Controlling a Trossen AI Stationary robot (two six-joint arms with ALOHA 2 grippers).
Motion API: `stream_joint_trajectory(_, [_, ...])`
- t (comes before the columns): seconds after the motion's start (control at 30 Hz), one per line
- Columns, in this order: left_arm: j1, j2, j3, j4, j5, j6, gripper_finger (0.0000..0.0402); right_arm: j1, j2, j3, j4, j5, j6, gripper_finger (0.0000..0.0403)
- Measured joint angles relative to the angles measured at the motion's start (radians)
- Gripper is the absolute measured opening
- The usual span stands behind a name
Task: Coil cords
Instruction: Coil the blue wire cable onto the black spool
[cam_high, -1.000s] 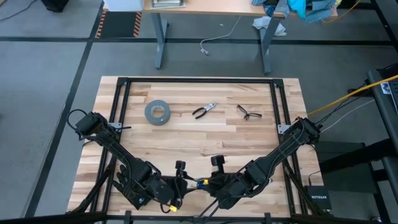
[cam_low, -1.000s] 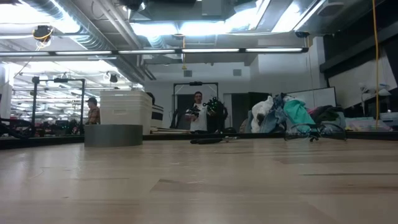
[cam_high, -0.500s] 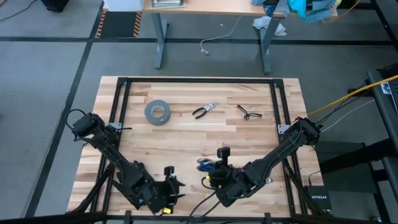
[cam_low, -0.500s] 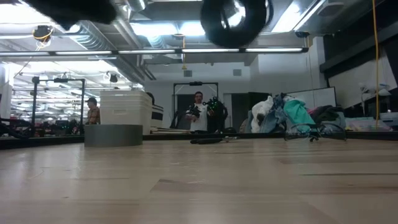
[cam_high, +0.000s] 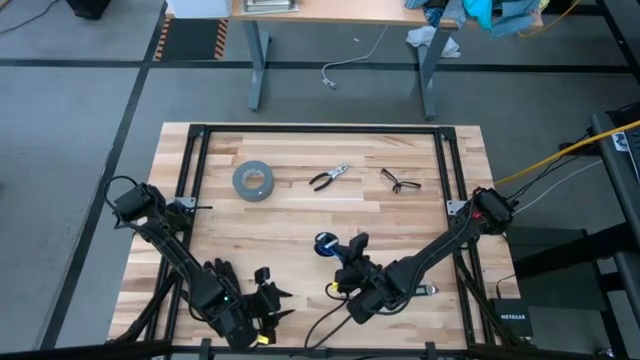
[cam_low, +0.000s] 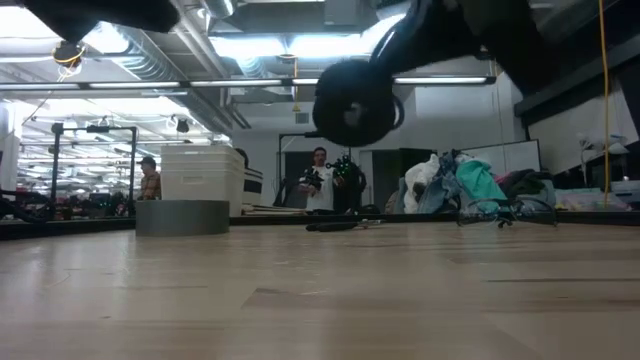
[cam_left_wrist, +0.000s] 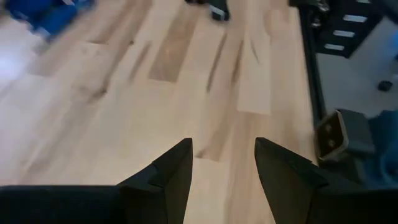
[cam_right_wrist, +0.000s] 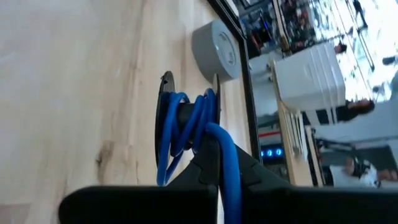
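Blue loops of the cords (cam_right_wrist: 186, 127) sit clenched in my right gripper (cam_right_wrist: 214, 177), a small black reel with bright blue cable wound round it and pinched between my shut fingers, carried above the middle of the table (cam_high: 290, 225), nearer its front edge than the tools. My left gripper (cam_left_wrist: 222, 163) hangs off by the front-left part of the table, its fingers spread apart and holding nothing, only bare pale planks under them. The table is light butcher-block wood with a black frame round it. Farther back on it lie a grey tape roll (cam_high: 253, 180), a pair of pliers (cam_high: 328, 177) and a pair of glasses (cam_high: 400, 181), all well apart from my reel. Beyond the table edge the room is a bright workshop with ceiling lights; a person (cam_low: 318, 180) stands far back, a pile of cloth (cam_low: 470, 190) to one side.
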Motion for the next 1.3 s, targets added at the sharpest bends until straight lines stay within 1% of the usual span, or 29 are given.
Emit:
stream_joint_trajectory(0.13, [0.003, 0.0, 0.0, -0.003, -0.055, 0.022, 0.0166, 0.0, 0.0, -0.058, 0.128, -0.025, -0.129, 0.0])
stream_joint_trajectory(0.23, [0.003, 0.0, 0.0, -0.003, -0.099, 0.031, 0.0166, 0.0, 0.0, -0.087, 0.164, -0.086, -0.206, 0.0])
stream_joint_trajectory(0.3, [0.003, 0.001, 0.0, -0.003, -0.117, 0.035, 0.0166, 0.0, 0.0, -0.102, 0.18, -0.118, -0.229, 0.0])
stream_joint_trajectory(0.43, [0.003, 0.002, 0.0, -0.003, -0.119, 0.035, 0.0166, 0.0, 0.011, -0.12, 0.186, -0.093, -0.259, 0.0])
stream_joint_trajectory(0.57, [0.003, 0.002, -0.001, -0.003, -0.124, 0.033, 0.0166, -0.002, 0.061, -0.12, 0.227, -0.038, -0.369, 0.0])
stream_joint_trajectory(0.67, [0.003, 0.002, -0.001, -0.003, -0.125, 0.026, 0.0166, -0.008, 0.105, -0.12, 0.272, -0.011, -0.472, 0.0])
stream_joint_trajectory(0.73, [0.003, 0.002, -0.001, -0.003, -0.125, 0.025, 0.0166, -0.013, 0.133, -0.12, 0.29, -0.001, -0.509, 0.0])
stream_joint_trajectory(0.83, [0.001, 0.002, -0.001, -0.004, -0.126, 0.024, 0.0166, -0.028, 0.161, -0.12, 0.294, 0.001, -0.529, 0.0])
stream_joint_trajectory(0.93, [0.0, 0.002, -0.001, -0.008, -0.126, 0.022, 0.0166, -0.036, 0.178, -0.12, 0.294, 0.025, -0.536, 0.0])
stream_joint_trajectory(1.07, [-0.002, 0.002, -0.002, -0.016, -0.126, 0.013, 0.0166, -0.062, 0.184, -0.12, 0.297, 0.011, -0.543, 0.0001])
stream_joint_trajectory(1.2, [-0.002, 0.002, -0.002, -0.055, -0.126, -0.025, 0.0166, -0.096, 0.184, -0.12, 0.307, -0.095, -0.547, 0.0001])
stream_joint_trajectory(1.3, [-0.004, 0.002, -0.002, -0.09, -0.125, -0.061, 0.0166, -0.111, 0.184, -0.12, 0.325, -0.116, -0.548, 0.0003])
